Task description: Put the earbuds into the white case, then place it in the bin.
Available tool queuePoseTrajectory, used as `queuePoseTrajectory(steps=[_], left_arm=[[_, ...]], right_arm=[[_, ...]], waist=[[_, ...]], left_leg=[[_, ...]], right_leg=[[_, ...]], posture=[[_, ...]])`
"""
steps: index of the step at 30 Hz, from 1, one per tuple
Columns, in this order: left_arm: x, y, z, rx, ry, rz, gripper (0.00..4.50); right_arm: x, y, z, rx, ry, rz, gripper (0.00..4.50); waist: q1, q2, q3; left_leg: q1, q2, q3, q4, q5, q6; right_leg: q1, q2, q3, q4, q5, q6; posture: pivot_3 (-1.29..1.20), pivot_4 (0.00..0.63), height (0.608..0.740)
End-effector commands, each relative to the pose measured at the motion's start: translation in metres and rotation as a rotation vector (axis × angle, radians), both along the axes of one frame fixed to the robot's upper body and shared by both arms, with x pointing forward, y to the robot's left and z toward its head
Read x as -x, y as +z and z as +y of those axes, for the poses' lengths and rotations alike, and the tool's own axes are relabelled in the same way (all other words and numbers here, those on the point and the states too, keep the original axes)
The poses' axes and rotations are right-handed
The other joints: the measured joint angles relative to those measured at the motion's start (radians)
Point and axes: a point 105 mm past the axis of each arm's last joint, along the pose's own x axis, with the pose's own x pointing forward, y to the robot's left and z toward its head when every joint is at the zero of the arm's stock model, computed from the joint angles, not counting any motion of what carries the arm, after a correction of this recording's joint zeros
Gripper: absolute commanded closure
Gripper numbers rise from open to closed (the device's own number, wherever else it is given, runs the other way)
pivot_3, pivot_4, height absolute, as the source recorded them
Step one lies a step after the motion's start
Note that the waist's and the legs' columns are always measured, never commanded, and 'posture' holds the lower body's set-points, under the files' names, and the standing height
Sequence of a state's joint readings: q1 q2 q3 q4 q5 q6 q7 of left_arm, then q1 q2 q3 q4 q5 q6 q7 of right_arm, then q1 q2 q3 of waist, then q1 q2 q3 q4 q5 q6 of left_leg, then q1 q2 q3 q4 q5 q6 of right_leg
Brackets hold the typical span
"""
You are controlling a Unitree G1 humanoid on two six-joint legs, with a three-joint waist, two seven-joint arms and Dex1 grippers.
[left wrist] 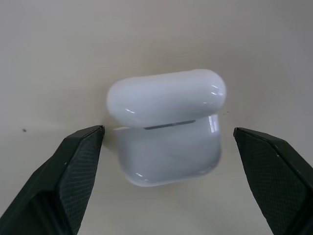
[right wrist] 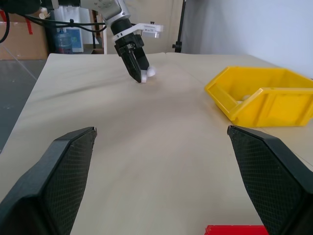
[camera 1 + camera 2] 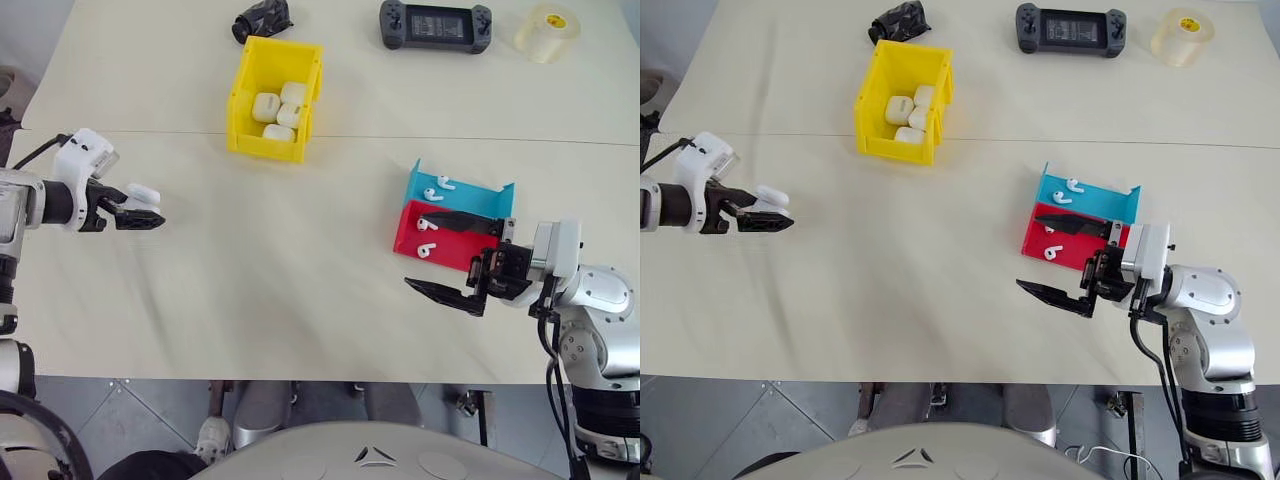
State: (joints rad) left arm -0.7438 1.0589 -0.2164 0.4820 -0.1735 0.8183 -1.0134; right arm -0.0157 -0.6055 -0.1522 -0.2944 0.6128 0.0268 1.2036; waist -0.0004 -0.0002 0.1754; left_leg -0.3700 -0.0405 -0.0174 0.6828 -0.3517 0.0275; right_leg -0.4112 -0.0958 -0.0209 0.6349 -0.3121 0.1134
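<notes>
One white case [image 1: 166, 132] lies on the table just in front of the left claw [image 3: 140, 212], between its two wide-open fingers, and neither finger touches it. Four more white cases [image 3: 279, 109] sit in the yellow bin [image 3: 244, 92], far ahead of that claw. Four earbuds show: two in the blue tray [image 3: 462, 195] and two in the red tray [image 3: 445, 250], right beside the right claw [image 3: 462, 262], which is wide open and empty. The table [image 3: 280, 260] is pale cream. A grey floor shows below its near edge.

White case [image 1: 166, 132]: glossy smooth plastic. Bin [image 3: 246, 92]: bright yellow moulded plastic, slight sheen. Left gripper fingers [image 1: 73, 171]: black, matt, cross-hatched texture. Table [image 3: 280, 260]: pale matt laminate.
</notes>
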Motion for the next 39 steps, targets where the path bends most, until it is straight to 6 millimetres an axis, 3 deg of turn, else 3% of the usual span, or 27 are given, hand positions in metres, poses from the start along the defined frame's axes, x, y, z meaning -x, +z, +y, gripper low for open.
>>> queuePoseTrajectory(steps=[1, 5, 8, 12, 16, 18, 22, 28, 31, 39], left_arm=[[0.003, -0.003, 0.003, -0.039, -0.023, 0.056, 0.00], [-0.001, -0.003, 0.005, -0.063, -0.019, 0.055, 0.00], [-0.002, -0.005, 0.005, -0.061, -0.016, 0.061, 0.54], [0.000, -0.004, 0.004, -0.038, -0.004, 0.058, 1.63], [0.000, 0.003, -0.001, 0.028, -0.004, 0.002, 1.64], [-0.001, 0.009, -0.010, 0.077, -0.056, -0.064, 1.64], [-0.001, 0.038, -0.046, 0.245, -0.280, -0.389, 1.64], [0.024, 0.064, -0.082, 0.413, -0.505, -0.803, 1.64], [0.034, 0.059, -0.095, 0.452, -0.550, -0.884, 1.64], [0.067, 0.016, -0.151, 0.398, -0.816, -0.944, 1.64]], right_arm=[[0.002, 0.003, 0.003, -0.015, 0.004, -0.040, 0.01], [0.002, 0.003, 0.003, -0.018, 0.004, -0.044, 0.01], [0.001, 0.002, 0.004, -0.019, 0.004, -0.046, 0.00], [-0.001, 0.001, 0.003, -0.021, 0.000, -0.048, 0.00], [-0.002, -0.001, 0.001, -0.019, -0.006, -0.048, 0.00], [-0.002, -0.002, 0.001, -0.018, -0.008, -0.048, 0.00], [-0.003, -0.004, -0.003, -0.005, -0.019, -0.041, 0.00], [-0.002, -0.005, -0.016, 0.030, -0.050, -0.030, 0.00], [-0.001, -0.004, -0.023, 0.052, -0.066, -0.028, 0.00], [0.003, 0.005, -0.047, 0.131, -0.136, -0.044, 0.00]], waist=[[0.000, 0.000, 0.000], [0.000, 0.000, 0.000], [0.000, 0.000, 0.000], [-0.001, 0.000, 0.000], [-0.002, 0.000, 0.000], [-0.001, 0.000, 0.000], [0.003, 0.000, 0.000], [0.003, -0.001, 0.000], [0.003, -0.001, 0.000], [0.002, -0.001, 0.000]], left_leg=[[0.000, 0.000, 0.000, 0.000, 0.000, 0.000], [0.000, 0.000, 0.000, 0.000, 0.000, 0.000], [0.000, 0.000, 0.000, 0.001, 0.000, 0.000], [0.000, 0.000, 0.000, 0.001, 0.000, 0.000], [0.000, 0.000, 0.000, 0.001, 0.000, 0.000], [0.000, 0.000, 0.000, 0.001, 0.000, 0.000], [0.000, 0.000, -0.001, 0.002, 0.000, 0.000], [-0.001, 0.000, -0.001, 0.002, 0.000, 0.000], [0.000, 0.000, 0.000, 0.002, 0.000, 0.000], [0.001, 0.000, 0.000, 0.002, 0.000, 0.000]], right_leg=[[0.000, 0.000, 0.000, 0.000, 0.000, 0.000], [0.000, 0.000, 0.001, 0.001, 0.000, 0.000], [0.000, 0.000, 0.001, 0.002, 0.000, 0.000], [0.000, 0.000, 0.001, 0.002, 0.000, 0.000], [-0.001, 0.000, 0.001, 0.002, 0.000, 0.000], [-0.001, 0.000, 0.001, 0.002, 0.000, 0.000], [-0.001, -0.001, 0.001, 0.002, 0.000, 0.000], [0.000, -0.002, -0.001, 0.001, 0.000, 0.000], [0.001, -0.002, -0.001, 0.001, 0.000, 0.000], [0.002, -0.001, 0.000, -0.005, 0.000, 0.000]], posture=[[0.00, 0.150, 0.740], [0.00, 0.150, 0.740], [0.00, 0.150, 0.740], [0.00, 0.150, 0.740], [0.00, 0.150, 0.740], [0.00, 0.150, 0.740], [0.00, 0.150, 0.740], [0.00, 0.150, 0.740], [0.00, 0.150, 0.740], [0.00, 0.150, 0.740]])
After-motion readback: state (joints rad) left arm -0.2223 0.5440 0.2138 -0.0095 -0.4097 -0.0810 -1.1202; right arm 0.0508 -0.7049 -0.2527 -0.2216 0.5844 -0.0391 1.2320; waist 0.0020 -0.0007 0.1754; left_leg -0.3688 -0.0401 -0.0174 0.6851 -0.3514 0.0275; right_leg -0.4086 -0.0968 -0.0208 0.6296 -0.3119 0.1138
